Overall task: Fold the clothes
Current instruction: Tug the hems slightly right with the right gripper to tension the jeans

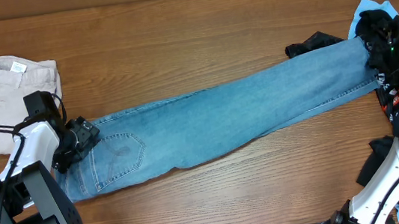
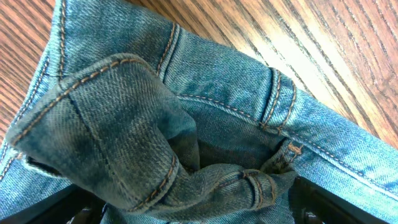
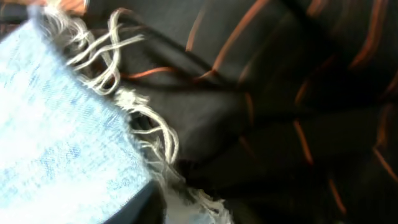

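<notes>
a: what lay on the table (image 1: 198,37)?
b: the jeans (image 1: 223,117), stretched flat, waistband (image 2: 186,155) near left, hem (image 3: 134,118) far right.
a: and the grippers?
b: the left gripper (image 1: 76,141) pinched the bunched waistband. the right gripper (image 1: 379,52) sat at the hem; i couldn't tell if it held.
a: advice?
b: confirm both grips, lift evenly, match edges.

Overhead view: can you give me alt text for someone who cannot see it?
Light-blue jeans lie stretched across a wooden table, waistband at the left, hems at the right. The left claw holds the waistband and the right claw sits at the hem end. Folded beige trousers lie top left; dark clothing is piled at the right.
</notes>
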